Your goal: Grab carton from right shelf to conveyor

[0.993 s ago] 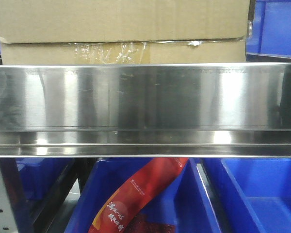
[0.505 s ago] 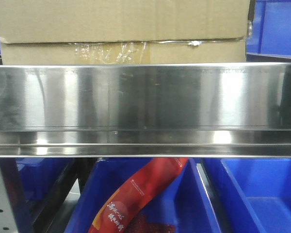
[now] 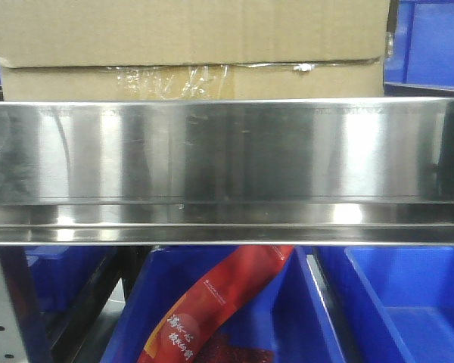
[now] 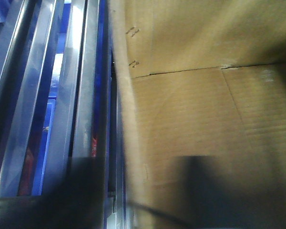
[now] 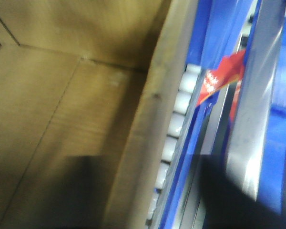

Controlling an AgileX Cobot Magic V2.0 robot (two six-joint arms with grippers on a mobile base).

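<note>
grasp step judged in hand: wide brown corrugated cardboard carton is seen behind the front rail of the shiny brushed-steel right shelf. next it must be squeezed both sides & lifted over. its flanks are shown by wrist cams only. l/r jaws' opening can't be told.

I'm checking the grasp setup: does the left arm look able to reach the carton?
Likely yes: the carton fills its wrist view close up, nothing between, with the shelf rail off to one side.
</note>
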